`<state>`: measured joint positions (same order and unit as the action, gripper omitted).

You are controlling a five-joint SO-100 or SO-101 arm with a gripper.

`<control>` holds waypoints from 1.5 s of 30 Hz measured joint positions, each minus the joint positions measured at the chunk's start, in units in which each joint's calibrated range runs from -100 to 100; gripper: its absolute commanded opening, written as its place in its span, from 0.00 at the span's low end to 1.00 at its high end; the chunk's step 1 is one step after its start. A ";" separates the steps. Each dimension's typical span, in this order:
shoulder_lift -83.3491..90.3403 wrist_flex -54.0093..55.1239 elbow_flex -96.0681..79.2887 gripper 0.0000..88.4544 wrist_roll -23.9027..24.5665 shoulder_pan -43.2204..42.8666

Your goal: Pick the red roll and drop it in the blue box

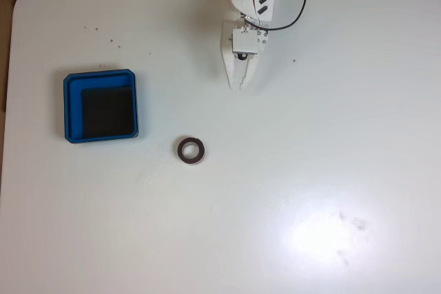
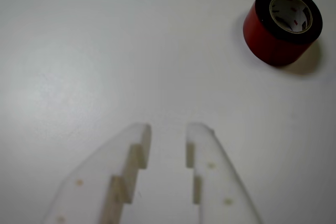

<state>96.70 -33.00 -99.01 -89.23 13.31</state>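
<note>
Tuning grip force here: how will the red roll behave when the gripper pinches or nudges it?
The roll lies flat on its face on the table, so a nudge would probably slide it, not roll it. Its wound, ring-shaped body looks stiff enough for a firm pinch. The glossy red side may be a little slippery. It looks small, so likely light.

A white table point(image 1: 310, 170) carries the blue box point(image 1: 100, 77) at left and the red roll point(image 1: 191, 151) just right of it, apart.
</note>
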 measured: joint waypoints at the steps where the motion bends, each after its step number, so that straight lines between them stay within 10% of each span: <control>1: 0.00 0.00 0.00 0.01 0.00 1.09; 30: -1.27 0.00 0.99 0.01 -0.25 9.60; 45: -38.27 0.00 27.00 0.01 -0.25 6.43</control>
<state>58.43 -33.00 -72.02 -89.48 19.74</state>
